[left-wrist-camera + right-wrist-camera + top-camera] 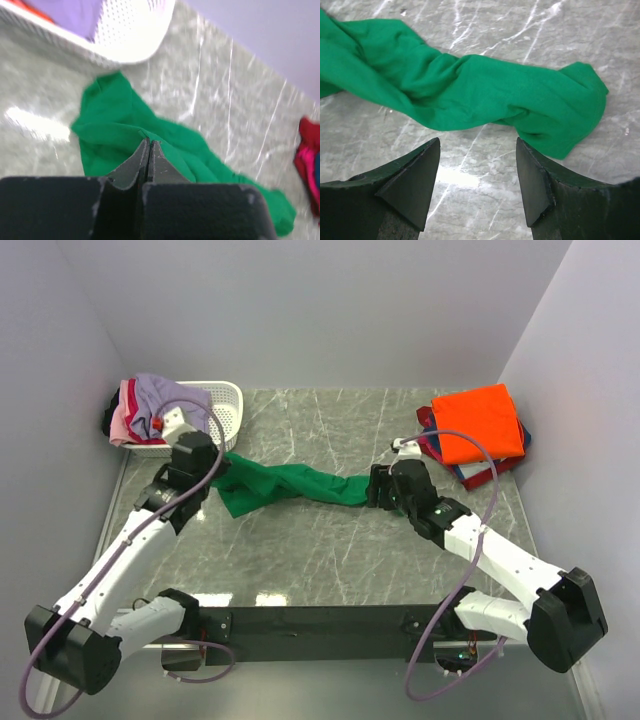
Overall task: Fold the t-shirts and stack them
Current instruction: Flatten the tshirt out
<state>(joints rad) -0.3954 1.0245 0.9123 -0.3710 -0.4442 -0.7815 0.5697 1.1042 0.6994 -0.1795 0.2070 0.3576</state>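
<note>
A bright green t-shirt (290,485) lies bunched in a long strip across the middle of the marble table (330,560). My left gripper (218,468) is at its left end; in the left wrist view the fingertips (150,142) are pressed together with a small pucker of the green t-shirt (115,130) between them. My right gripper (372,490) hovers at the strip's right end. In the right wrist view it (477,145) stands open over bare marble, just short of the green t-shirt (470,90). An orange t-shirt (482,425) lies folded on top of red and navy ones at the back right.
A white slotted basket (225,405) at the back left holds lavender (160,395) and pink (122,420) t-shirts, close behind my left gripper. The basket (130,40) shows in the left wrist view above the green cloth. Walls close in the table on three sides.
</note>
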